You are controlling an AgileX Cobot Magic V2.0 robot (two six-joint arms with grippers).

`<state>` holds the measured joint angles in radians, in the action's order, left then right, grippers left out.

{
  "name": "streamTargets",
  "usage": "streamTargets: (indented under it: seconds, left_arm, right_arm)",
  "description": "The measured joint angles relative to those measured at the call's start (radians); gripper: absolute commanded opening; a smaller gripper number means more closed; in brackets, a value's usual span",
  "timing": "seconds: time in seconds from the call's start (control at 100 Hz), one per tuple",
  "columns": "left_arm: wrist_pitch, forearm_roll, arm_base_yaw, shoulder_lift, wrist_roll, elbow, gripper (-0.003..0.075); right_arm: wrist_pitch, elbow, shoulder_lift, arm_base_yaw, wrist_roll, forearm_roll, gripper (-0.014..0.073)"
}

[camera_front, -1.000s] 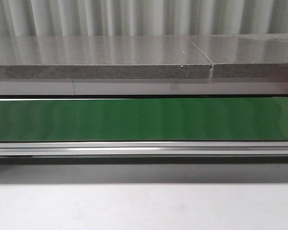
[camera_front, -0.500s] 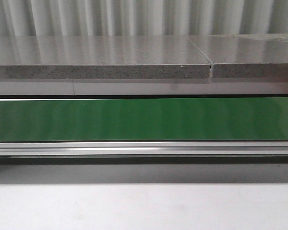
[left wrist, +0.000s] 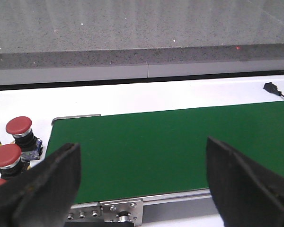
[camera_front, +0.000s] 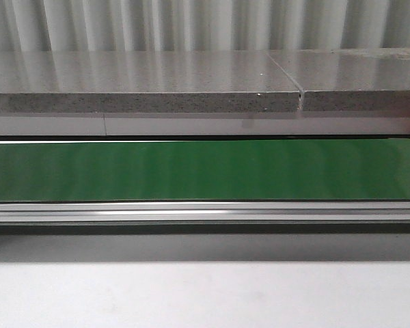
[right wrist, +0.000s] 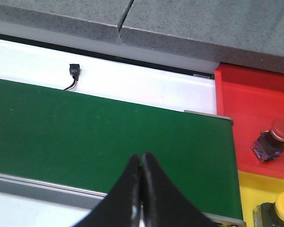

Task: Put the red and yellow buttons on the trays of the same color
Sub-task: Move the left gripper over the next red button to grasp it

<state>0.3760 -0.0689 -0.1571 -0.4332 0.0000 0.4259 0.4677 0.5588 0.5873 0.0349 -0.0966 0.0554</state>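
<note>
Belt (camera_front: 205, 169): green conveyor, spans the full width of the front view; bare in all three views.
Rail (camera_front: 205, 212): aluminium strip along the near edge of the belt.
Surface (camera_front: 205, 294): white, in front of the rail.
Ledge (camera_front: 143, 92): grey speckled stone slab behind the belt, with a seam right of centre.
Left gripper (left wrist: 142, 184): fingers (left wrist: 42, 187) spread wide, nothing between them; positioned over the near edge of the belt at its end.
Right gripper (right wrist: 141, 189): fingers (right wrist: 128, 194) pressed together, tips touching, holding nothing; positioned over the near edge of the belt.
Red buttons, supply (left wrist: 19, 126): two red mushroom-head buttons stand upright on the white surface just beyond the belt end, in the left wrist view; the second (left wrist: 6, 155) is just beside the first. A third red shape at the frame edge is too cropped to identify.
Red tray (right wrist: 246, 109): sits at the other belt end, against the ledge.
Red button, placed (right wrist: 273, 138): lies tilted in the red tray.
Yellow tray (right wrist: 260, 187): adjoins the red tray on its near side.
Yellow button (right wrist: 280, 208): rests in the yellow tray, partly cropped.
Cable plug (right wrist: 75, 71): small black connector on the white strip behind the belt.
</note>
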Motion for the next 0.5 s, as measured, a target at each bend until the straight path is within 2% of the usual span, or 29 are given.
streamTargets:
  seconds: [0.14, 0.28, 0.39, 0.5]
  left_arm:
    - [0.0, 0.0, 0.0, 0.0, -0.013, 0.0, 0.0554]
    - [0.002, 0.018, 0.028, -0.005, -0.102, 0.028, 0.0554]
    - [0.011, 0.062, 0.112, -0.05, -0.215, 0.076, 0.0554]
    - [0.028, 0.079, 0.224, -0.122, -0.257, 0.108, 0.0554]
  right_arm:
    - [0.0, 0.0, 0.0, 0.0, 0.0, 0.0, -0.0067]
    - [0.0, 0.0, 0.0, 0.0, 0.0, 0.0, -0.0067]
    - [0.0, 0.0, 0.0, 0.0, 0.0, 0.0, -0.0067]
    - [0.0, 0.0, 0.0, 0.0, 0.0, 0.0, -0.0067]
